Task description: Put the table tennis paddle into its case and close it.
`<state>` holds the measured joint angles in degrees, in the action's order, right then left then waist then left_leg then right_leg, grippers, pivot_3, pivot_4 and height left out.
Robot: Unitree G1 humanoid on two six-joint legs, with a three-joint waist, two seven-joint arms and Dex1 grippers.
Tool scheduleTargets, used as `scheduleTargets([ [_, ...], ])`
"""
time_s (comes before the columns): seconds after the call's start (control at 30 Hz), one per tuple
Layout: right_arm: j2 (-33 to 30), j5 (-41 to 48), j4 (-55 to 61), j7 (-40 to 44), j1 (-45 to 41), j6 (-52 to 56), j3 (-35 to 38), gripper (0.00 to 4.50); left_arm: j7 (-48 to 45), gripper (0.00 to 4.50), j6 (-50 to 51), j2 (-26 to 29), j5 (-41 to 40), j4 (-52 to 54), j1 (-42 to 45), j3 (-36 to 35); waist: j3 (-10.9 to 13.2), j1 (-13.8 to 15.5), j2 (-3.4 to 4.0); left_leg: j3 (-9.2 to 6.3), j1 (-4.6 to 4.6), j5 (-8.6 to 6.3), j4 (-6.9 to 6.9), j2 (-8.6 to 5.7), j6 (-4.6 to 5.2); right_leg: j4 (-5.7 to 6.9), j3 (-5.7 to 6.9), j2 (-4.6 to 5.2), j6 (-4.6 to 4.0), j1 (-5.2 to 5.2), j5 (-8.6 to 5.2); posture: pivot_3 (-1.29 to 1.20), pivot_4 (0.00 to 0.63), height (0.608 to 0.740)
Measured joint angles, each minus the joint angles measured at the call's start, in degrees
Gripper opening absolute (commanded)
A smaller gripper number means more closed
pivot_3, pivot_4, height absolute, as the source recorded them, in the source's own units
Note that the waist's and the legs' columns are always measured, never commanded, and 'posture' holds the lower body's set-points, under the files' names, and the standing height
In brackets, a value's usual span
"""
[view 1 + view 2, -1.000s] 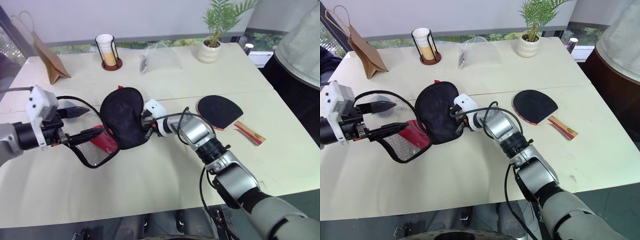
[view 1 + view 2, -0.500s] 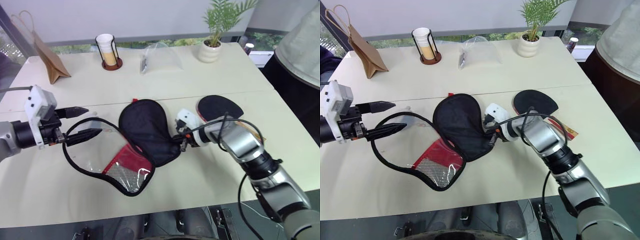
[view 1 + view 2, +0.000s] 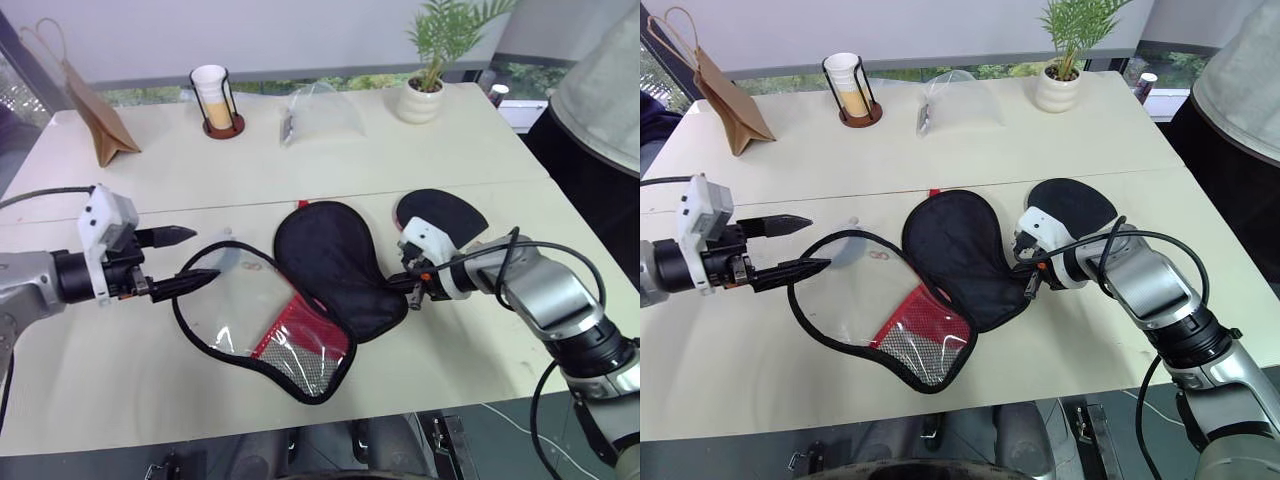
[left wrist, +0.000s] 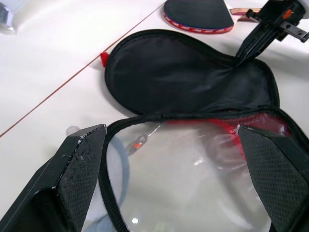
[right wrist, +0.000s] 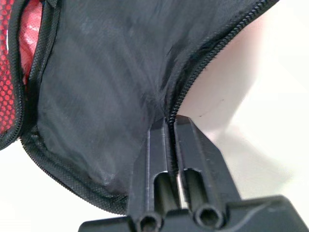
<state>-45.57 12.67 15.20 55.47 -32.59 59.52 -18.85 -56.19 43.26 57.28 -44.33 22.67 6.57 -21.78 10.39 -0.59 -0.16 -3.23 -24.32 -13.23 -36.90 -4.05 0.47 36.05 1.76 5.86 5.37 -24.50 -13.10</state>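
The case (image 3: 300, 300) lies unzipped and empty, its long axis from 11 to 5 o'clock. The right gripper (image 5: 170, 126) pinches its edge; the left gripper (image 3: 190, 258) gapes wide, holding nothing. The paddle (image 3: 440, 212) lies at 2 o'clock.

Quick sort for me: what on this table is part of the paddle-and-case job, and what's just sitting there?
Job:
- case, lying unzipped and spread open
- table tennis paddle, lying beyond the right gripper, which pinches the case's edge
- left gripper, open at the window side

Lying about:
- paper bag
- cup in wire holder
- clear plastic bag
- potted plant
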Motion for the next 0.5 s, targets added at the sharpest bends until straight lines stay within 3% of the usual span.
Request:
scheduleTargets([
  [0.2, -0.74, 1.41, -0.53, -1.08, -1.39, 0.34, 3.89, 4.41, 0.46, 4.50, 0.01, -0.67, -0.04, 0.43, 0.89, 0.85, 0.01, 0.10, 0.00, 0.00, -0.07, 0.00, -0.06, -0.01, 0.01, 0.00, 0.00, 0.01, 0.00, -0.03, 0.00, 0.00, 0.150, 0.734],
  [0.5, -11.72, 0.91, -8.10, -4.29, -2.60, 0.16, 16.37, 4.47, 0.20, 4.50, -0.09, -1.73, -0.03, 0.86, 3.00, 3.37, 0.02, 1.15, 0.00, 0.02, -0.08, -0.02, -0.07, 0.00, 0.03, -0.06, 0.02, 0.02, -0.03, -0.01, -0.02, 0.00, 0.150, 0.734],
])
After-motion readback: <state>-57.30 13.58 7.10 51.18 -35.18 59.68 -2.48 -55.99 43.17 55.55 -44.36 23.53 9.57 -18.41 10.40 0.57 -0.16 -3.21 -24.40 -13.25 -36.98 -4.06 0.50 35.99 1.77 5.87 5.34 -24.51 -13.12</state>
